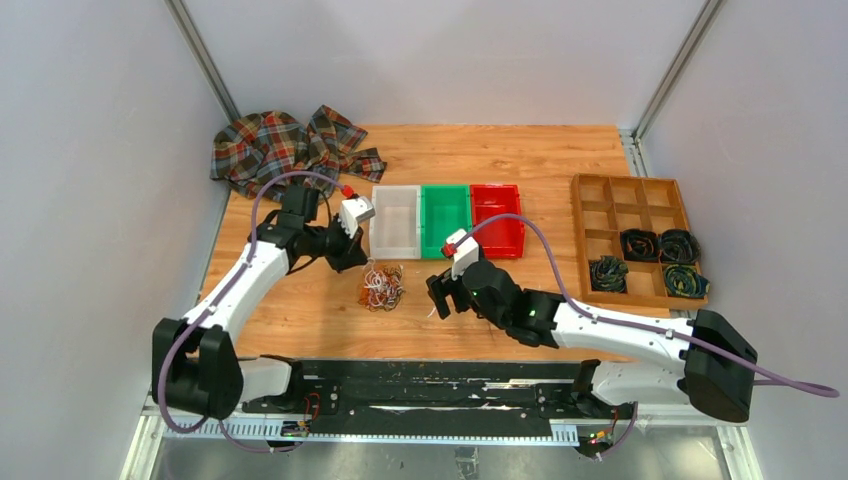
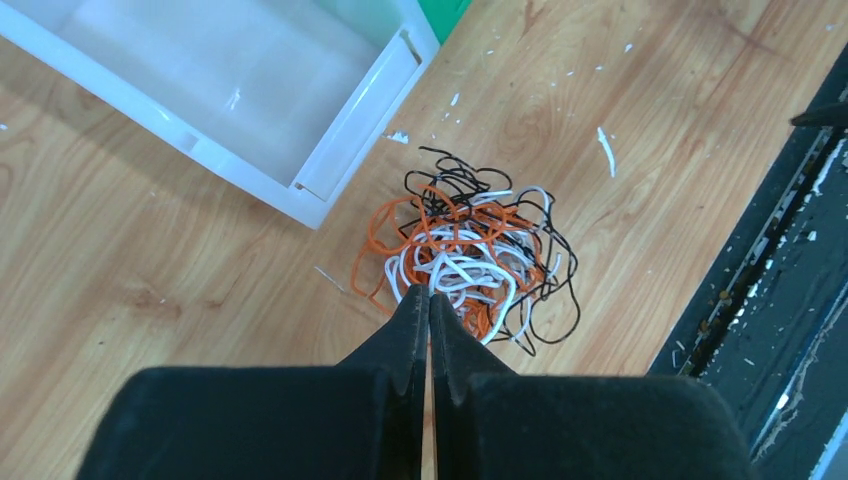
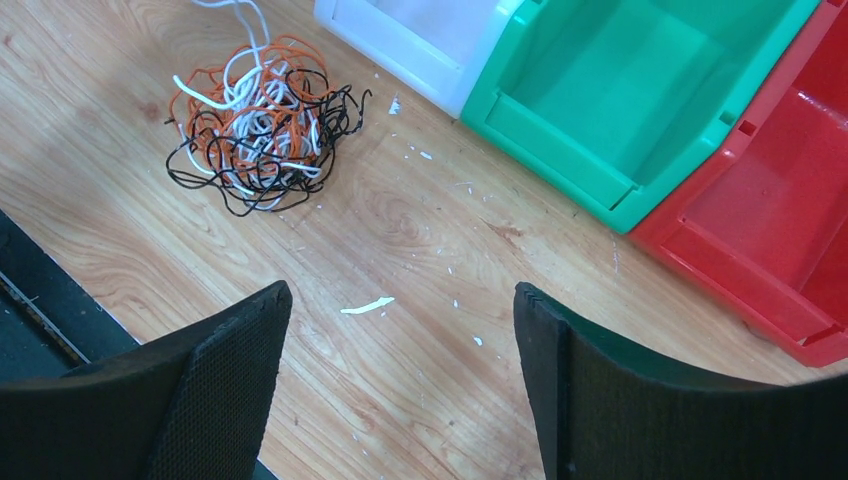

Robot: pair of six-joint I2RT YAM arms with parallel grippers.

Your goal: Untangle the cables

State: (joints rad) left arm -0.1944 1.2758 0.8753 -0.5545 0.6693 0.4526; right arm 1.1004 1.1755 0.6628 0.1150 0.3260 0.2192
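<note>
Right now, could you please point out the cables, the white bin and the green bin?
cables (image 2: 465, 258): left wrist view, middle of the tangle.
white bin (image 1: 395, 222): top external view, bare floor.
green bin (image 3: 640, 92): right wrist view, bare floor.

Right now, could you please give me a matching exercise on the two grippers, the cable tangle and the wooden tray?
Things:
1. left gripper
2. right gripper
3. cables
4. wooden tray

States or places:
a. open
b. heaped in a tangle near the white bin
c. shut
d. holds dark coiled cords

Pairs: 1-c, 2-a, 3-b, 4-d
</note>
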